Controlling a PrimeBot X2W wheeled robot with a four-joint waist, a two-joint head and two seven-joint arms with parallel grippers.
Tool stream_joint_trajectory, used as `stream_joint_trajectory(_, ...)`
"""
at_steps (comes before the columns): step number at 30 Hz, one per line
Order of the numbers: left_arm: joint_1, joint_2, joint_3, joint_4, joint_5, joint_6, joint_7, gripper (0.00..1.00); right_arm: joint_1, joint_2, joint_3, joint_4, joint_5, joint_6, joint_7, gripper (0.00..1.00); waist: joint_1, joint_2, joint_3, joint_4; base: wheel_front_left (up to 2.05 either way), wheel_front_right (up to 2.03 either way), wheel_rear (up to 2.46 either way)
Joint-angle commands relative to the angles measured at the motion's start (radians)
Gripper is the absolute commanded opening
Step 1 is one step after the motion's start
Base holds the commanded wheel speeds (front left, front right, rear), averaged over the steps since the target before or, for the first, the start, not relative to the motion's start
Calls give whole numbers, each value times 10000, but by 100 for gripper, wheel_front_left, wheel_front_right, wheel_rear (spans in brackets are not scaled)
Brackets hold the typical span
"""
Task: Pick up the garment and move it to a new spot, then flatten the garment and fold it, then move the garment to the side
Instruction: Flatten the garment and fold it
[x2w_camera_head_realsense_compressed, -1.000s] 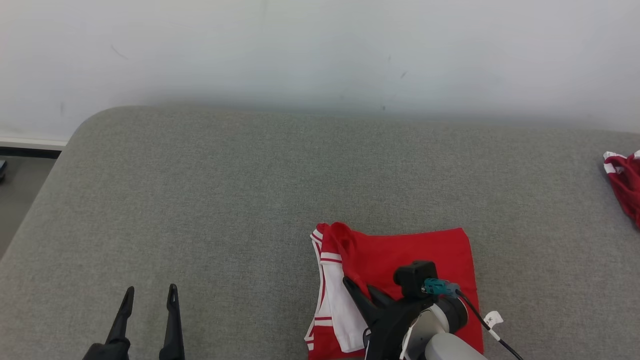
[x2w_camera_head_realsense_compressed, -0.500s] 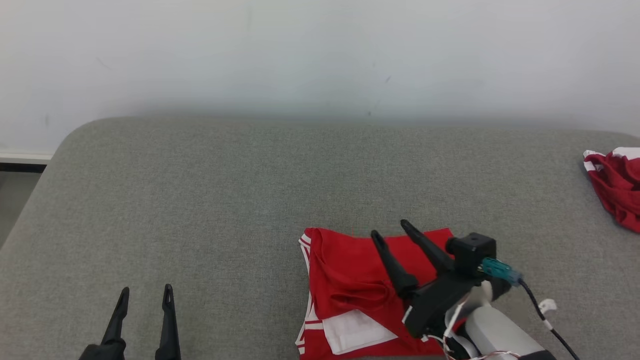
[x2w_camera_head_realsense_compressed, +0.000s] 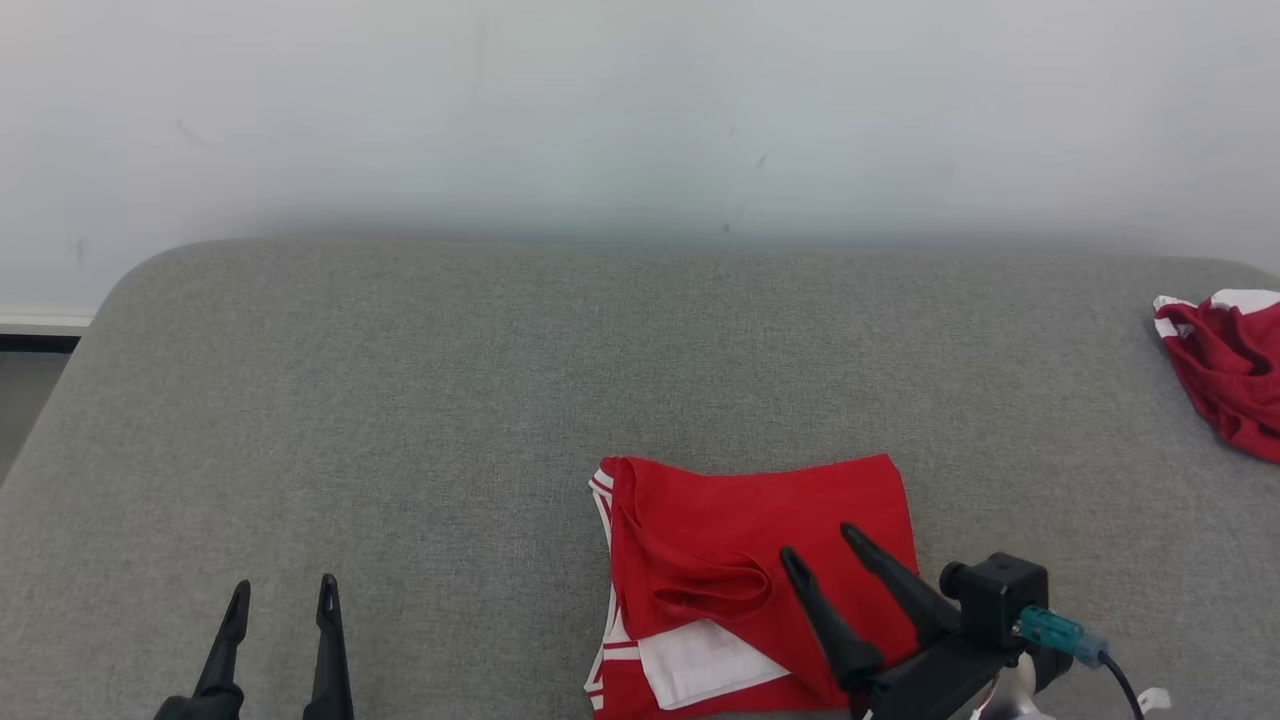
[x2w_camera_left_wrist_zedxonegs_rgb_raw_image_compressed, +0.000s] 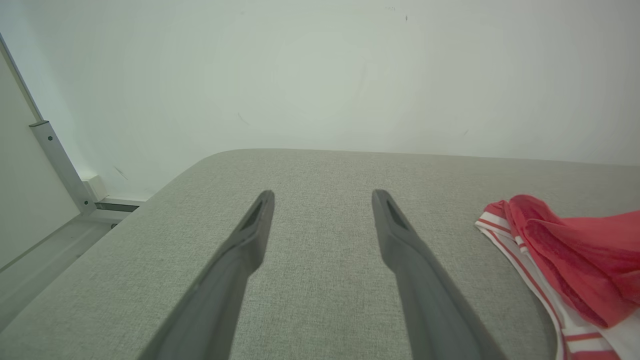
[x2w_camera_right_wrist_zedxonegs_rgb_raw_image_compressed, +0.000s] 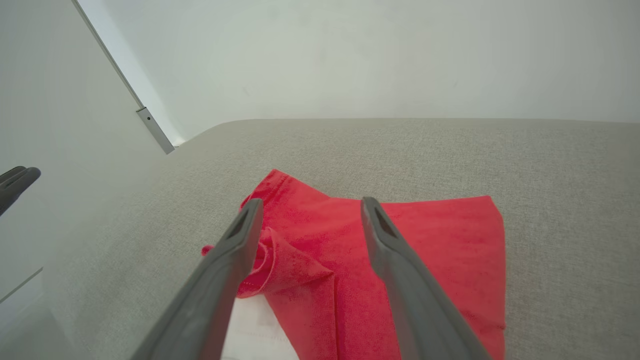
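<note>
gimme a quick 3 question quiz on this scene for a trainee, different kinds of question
1. True or false: the right claw is shut on the folded red garment.
2. Fill the gap: the left claw hangs over the grey cushion with its jaws ____.
3. Where is the crumpled red garment? A) at the cushion's far right edge B) under the folded garment C) on the floor

Key: 1. False: it is open above the garment. 2. open. 3. A.
</note>
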Motion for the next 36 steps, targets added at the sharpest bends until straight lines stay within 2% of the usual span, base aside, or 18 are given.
stream_joint_trajectory(1, 96, -37, 26, -25, 91, 2, -30, 100, 186, 98, -17, -156, -61, -30, 90, 100, 0, 0, 4, 12, 0, 0, 0)
stream_joint_trajectory(4, 5, -50, -31, 7, 109, -23, -30, 100, 467, 275, -118, -442, -119, -30, 442, 100, 0, 0, 20, 92, 0, 0, 0)
stream_joint_trajectory(10, -86, -76, -96, 53, 132, -57, -30, 100, 373, 521, -117, 5, -217, -30, 835, 100, 0, 0, 105, 282, 0, 0, 0)
stream_joint_trajectory(11, -98, -78, -98, 66, 133, -64, -30, 100, 300, 579, -101, 112, -219, -30, 860, 47, 0, 0, 124, 314, 0, 0, 0)
stream_joint_trajectory(12, -115, -81, -97, 79, 131, -69, -30, 100, 237, 618, -75, 243, -217, -30, 914, 35, 0, 0, 143, 349, 0, 0, 0)
stream_joint_trajectory(13, -128, -83, -95, 85, 128, -72, -30, 100, 185, 621, -31, 356, -284, -30, 927, 4, 0, 0, 157, 386, 0, 0, 0)
stream_joint_trajectory(14, -132, -84, -97, 97, 132, -75, -30, 100, 135, 659, -23, 442, -310, -30, 921, 0, 0, 0, 167, 421, 0, 0, 0)
stream_joint_trajectory(20, -99, -94, -10, 119, 141, -92, -30, 100, -31, 802, 251, 551, -313, -30, 816, 0, 0, 0, 139, 506, 0, 0, 0)
stream_joint_trajectory(31, -90, -112, -30, 182, 109, -84, -30, 100, 628, 1182, 1091, -487, 364, -30, 1314, 0, 0, 0, 106, 557, 0, 0, 0)
stream_joint_trajectory(32, -100, -116, -35, 189, 95, -87, -30, 100, 691, 1211, 1135, -563, 405, -30, 1373, 13, 0, 0, 116, 557, 0, 0, 0)
stream_joint_trajectory(33, -107, -117, -36, 197, 84, -83, -30, 100, 735, 1252, 1197, -639, 462, -30, 1406, 100, 0, 0, 124, 555, 0, 0, 0)
stream_joint_trajectory(36, -135, -124, -33, 223, 70, -90, -30, 100, 831, 1219, 1381, -729, 577, -30, 1411, 100, 0, 0, 144, 549, 0, 0, 0)
